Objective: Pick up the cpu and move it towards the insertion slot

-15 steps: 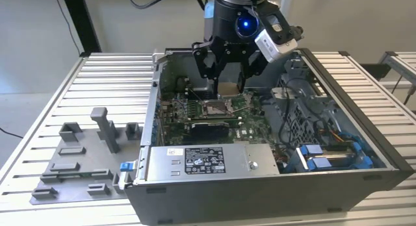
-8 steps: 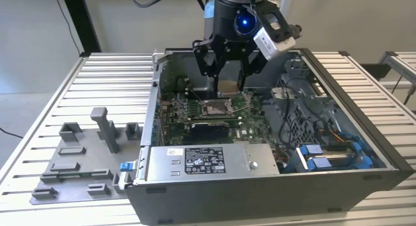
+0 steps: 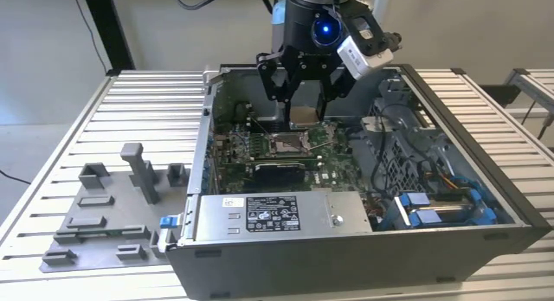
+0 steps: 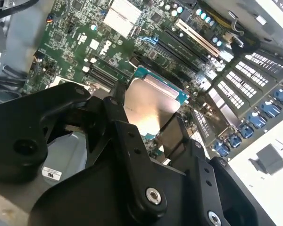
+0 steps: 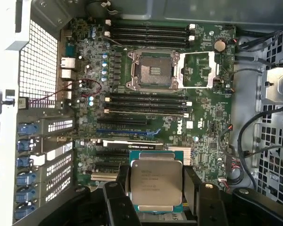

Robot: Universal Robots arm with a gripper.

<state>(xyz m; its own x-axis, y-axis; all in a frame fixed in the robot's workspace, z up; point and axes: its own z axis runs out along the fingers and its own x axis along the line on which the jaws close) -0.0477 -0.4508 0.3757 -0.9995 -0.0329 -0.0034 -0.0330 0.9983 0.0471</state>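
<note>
Brushed silvery metal cpu (image 5: 154,182), shiny metal-framed insertion slot (image 5: 154,70), matt black end effector (image 4: 148,125)

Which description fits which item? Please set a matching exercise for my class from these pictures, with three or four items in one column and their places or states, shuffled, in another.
Items:
1. cpu
2. insertion slot
3. gripper
4. grey fixture blocks

Descriptions:
A. open and empty on the motherboard
B. on the table outside the computer case
C. held between two black fingers
D. shut on the chip, above the board

Pairs: 1-C, 2-A, 3-D, 4-B
</note>
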